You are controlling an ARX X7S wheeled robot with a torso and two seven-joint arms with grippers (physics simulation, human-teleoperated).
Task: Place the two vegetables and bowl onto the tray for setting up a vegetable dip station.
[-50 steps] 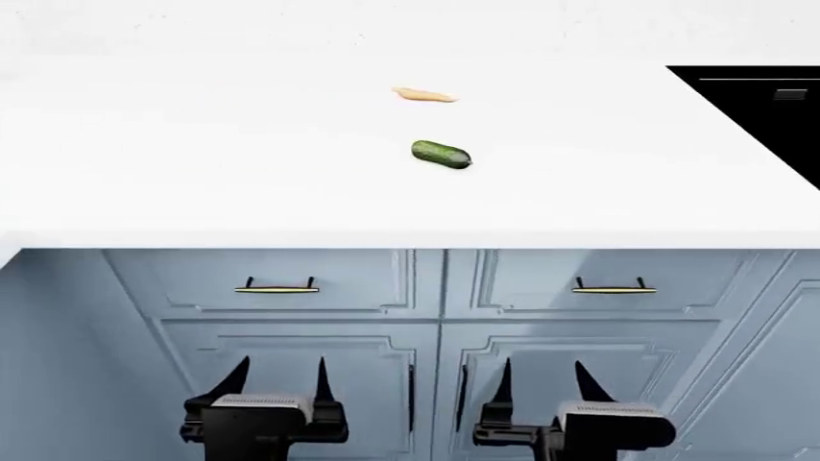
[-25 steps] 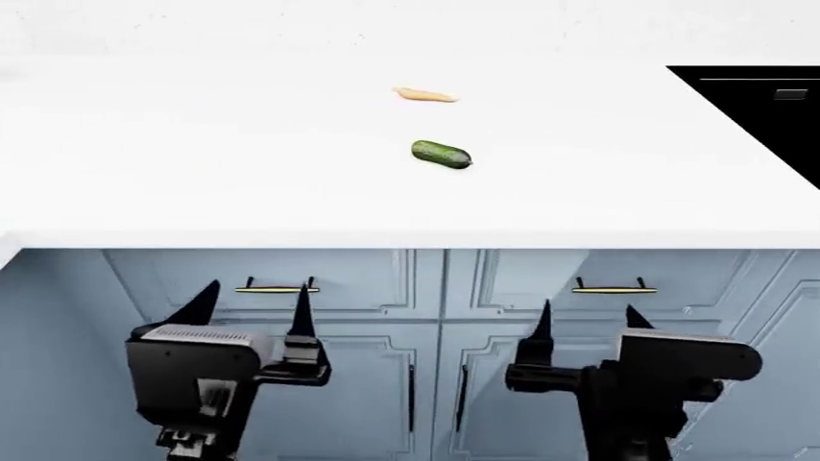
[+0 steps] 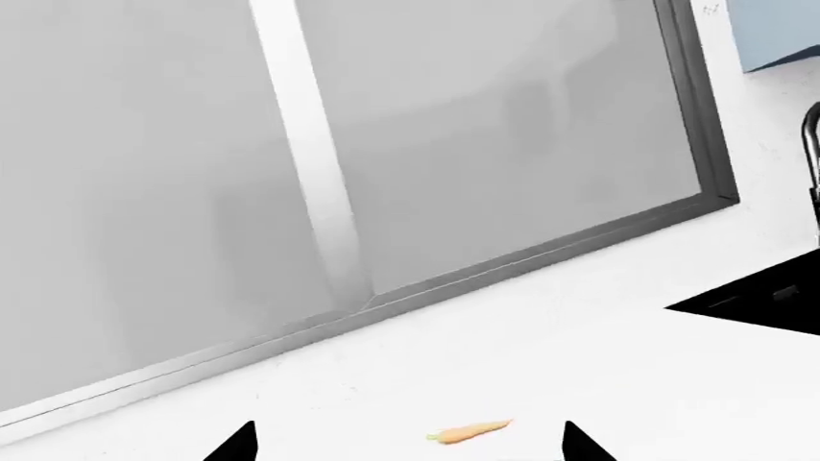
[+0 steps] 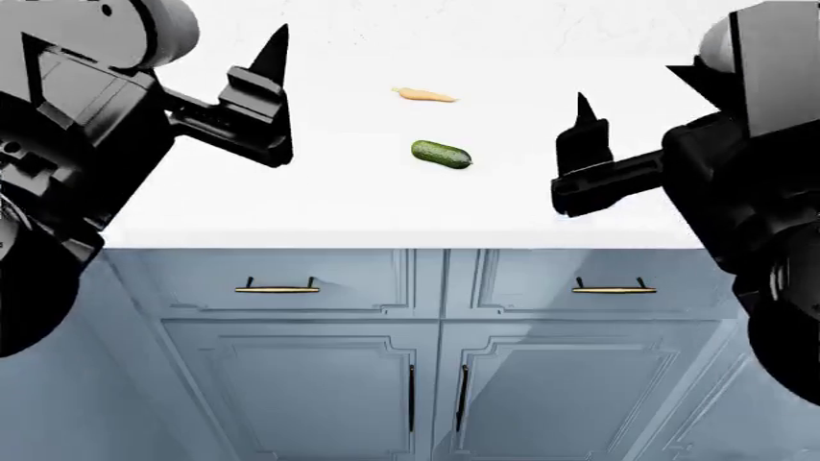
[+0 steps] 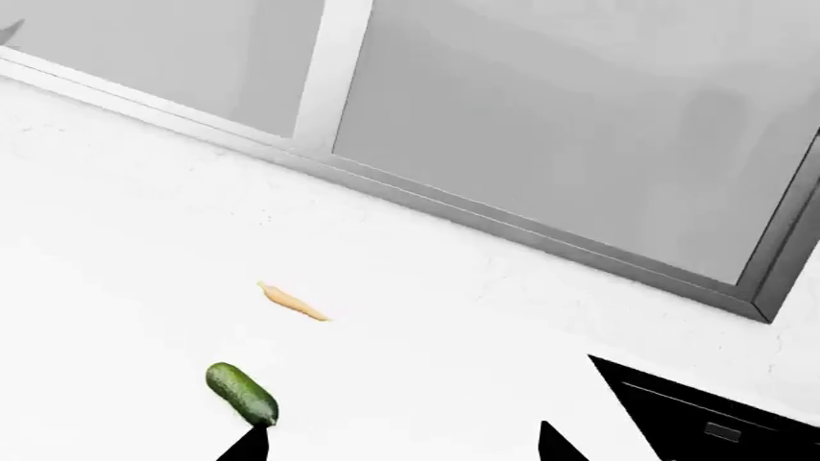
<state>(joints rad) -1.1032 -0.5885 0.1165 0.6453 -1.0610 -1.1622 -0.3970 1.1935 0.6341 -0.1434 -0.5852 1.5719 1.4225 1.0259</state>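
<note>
Both arms have risen from below the cabinet fronts to counter height. The left gripper and right gripper flank the cucumber, jaws spread, empty. Just beyond the cucumber lies the carrot. Reaching seems to be starting; tray and bowl are unseen.

White worktop over blue cabinets, window behind

The worktop is plain white, with blue-grey panelled cabinet doors and two brass drawer handles below. A grey-framed window runs along its back edge; a black inset surface sits at one end.
</note>
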